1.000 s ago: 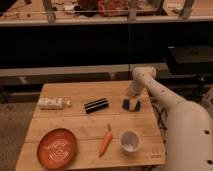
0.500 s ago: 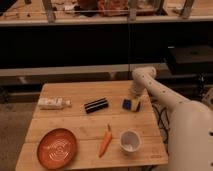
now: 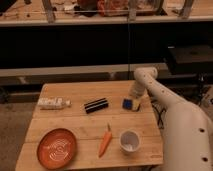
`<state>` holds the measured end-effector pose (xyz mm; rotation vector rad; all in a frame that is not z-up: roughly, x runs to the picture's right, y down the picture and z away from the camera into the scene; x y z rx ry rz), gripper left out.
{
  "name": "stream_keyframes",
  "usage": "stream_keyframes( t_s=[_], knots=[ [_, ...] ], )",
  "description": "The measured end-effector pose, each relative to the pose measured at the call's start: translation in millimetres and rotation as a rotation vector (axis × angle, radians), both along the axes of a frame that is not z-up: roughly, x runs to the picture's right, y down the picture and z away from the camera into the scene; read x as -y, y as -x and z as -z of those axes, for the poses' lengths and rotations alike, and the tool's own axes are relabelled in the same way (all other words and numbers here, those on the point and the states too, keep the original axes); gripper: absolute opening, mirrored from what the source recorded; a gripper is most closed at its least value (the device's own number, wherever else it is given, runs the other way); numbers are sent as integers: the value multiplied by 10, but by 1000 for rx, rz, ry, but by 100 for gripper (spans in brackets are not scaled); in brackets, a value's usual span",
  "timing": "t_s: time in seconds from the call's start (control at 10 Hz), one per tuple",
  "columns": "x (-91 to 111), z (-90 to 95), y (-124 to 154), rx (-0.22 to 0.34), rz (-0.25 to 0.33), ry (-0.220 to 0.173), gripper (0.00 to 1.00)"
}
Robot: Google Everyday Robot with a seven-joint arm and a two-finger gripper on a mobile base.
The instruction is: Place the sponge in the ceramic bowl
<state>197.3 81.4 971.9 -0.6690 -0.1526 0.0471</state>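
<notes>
The sponge [image 3: 130,104], blue with a yellow side, lies on the wooden table [image 3: 75,127] near its right edge. My gripper [image 3: 135,95] is at the end of the white arm, directly over the sponge's far side and very close to or touching it. The ceramic bowl [image 3: 57,148] is a shallow orange-red dish with a white swirl. It sits at the table's front left corner, far from the gripper.
An orange carrot [image 3: 105,141] and a white cup [image 3: 129,140] sit at the front centre. A black cylinder-like object [image 3: 96,105] and a white bottle [image 3: 53,103] lie in the middle row. A dark shelf unit [image 3: 100,45] stands behind the table.
</notes>
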Motion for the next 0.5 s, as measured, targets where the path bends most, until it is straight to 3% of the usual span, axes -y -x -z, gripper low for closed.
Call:
stream_keyframes(
  t_s=[0.5],
  knots=[
    [50,80,-34,-5,7,3,46]
  ],
)
